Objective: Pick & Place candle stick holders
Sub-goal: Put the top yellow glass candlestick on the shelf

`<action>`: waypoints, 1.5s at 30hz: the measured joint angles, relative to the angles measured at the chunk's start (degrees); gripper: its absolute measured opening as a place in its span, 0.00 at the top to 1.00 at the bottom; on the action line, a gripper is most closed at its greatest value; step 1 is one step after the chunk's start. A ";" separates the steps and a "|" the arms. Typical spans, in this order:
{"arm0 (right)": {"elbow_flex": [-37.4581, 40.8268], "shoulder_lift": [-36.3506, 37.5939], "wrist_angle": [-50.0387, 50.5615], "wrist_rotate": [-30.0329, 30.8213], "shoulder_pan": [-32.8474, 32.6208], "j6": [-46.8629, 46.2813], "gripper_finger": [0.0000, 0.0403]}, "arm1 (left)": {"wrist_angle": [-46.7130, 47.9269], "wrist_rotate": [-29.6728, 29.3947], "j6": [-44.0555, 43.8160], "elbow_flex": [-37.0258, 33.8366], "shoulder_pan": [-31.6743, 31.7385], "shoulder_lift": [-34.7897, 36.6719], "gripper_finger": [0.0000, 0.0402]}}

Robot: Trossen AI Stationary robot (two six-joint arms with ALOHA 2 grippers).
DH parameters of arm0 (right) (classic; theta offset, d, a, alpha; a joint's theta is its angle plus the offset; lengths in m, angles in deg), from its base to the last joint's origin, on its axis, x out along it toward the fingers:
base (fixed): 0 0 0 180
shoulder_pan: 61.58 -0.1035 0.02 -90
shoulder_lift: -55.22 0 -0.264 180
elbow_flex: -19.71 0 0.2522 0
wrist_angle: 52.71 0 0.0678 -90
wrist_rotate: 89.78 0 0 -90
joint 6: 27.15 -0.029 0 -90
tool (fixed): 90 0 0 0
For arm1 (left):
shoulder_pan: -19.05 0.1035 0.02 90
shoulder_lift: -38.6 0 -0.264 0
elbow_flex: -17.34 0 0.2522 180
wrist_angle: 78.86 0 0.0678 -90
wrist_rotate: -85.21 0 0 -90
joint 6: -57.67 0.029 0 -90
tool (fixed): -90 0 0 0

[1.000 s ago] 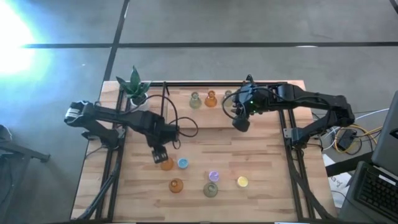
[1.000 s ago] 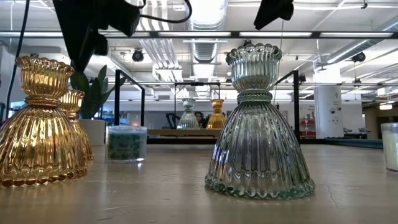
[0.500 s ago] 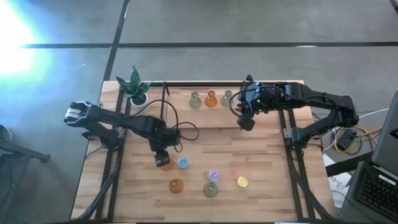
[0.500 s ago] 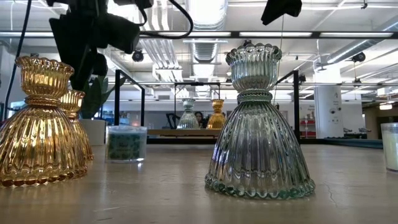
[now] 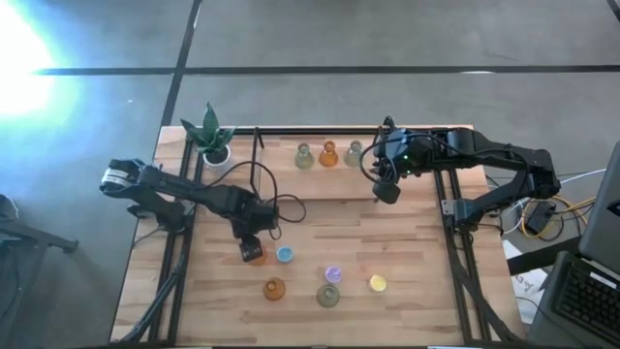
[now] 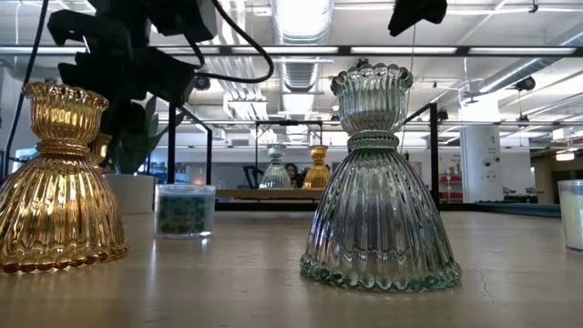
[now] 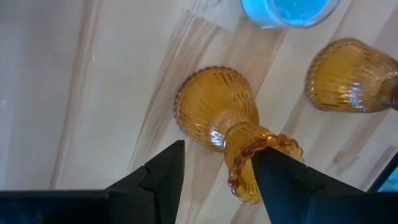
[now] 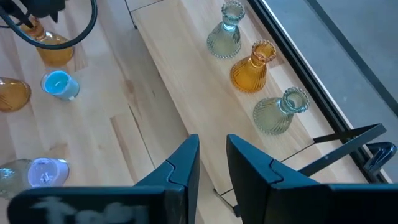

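My left gripper [image 5: 251,253] is open and low over an amber candle stick holder [image 7: 214,109] that stands on its wide base on the wood table. Its fingers stand on either side of the holder's ribbed cup top [image 7: 245,155]. My right gripper [image 5: 386,192] is open and empty, raised above the table's middle right. Three holders stand in a row at the far edge: one pale green [image 5: 304,155], one amber [image 5: 328,153] and one clear-green [image 5: 355,151]. My left gripper points down at the amber holder with the cup top [image 7: 239,158] in the gap, close against one finger [image 7: 280,180]. Whether that finger touches the cup, I cannot tell. The holder stands upright on the table.
Near the front stand a blue cup [image 5: 285,254], a second amber holder [image 5: 274,289], a purple cup [image 5: 332,275], an olive-green holder [image 5: 328,296] and a yellow cup [image 5: 378,282]. A white potted plant [image 5: 211,136] stands at the far left corner. Black frame rails run along both sides.
My left gripper has moved toward the table's near edge and down, coming around the amber holder's top. My right gripper has shifted a little toward the table's right edge. The amber holder has shifted a little to the left.
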 joint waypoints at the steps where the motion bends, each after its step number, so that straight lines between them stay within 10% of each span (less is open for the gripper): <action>1: 0.00 0.02 0.02 0.02 0.02 0.00 0.83 | -0.67 0.01 0.01 -0.34 0.00 0.00 0.54; 12: 0.00 0.10 0.00 0.10 0.01 0.02 0.81 | -0.09 2.38 2.31 0.24 0.02 0.00 0.92; 21: 0.00 0.10 0.00 0.38 0.02 0.02 0.79 | 8.01 5.21 5.62 5.92 0.03 0.00 0.93; 33: 0.24 0.10 -0.03 0.52 0.02 0.48 0.83 | 25.44 7.39 16.04 34.01 3.35 0.00 0.93; 45: 0.41 0.10 -0.13 0.50 0.02 0.64 0.79 | 35.45 3.90 32.96 58.50 24.64 -6.84 0.93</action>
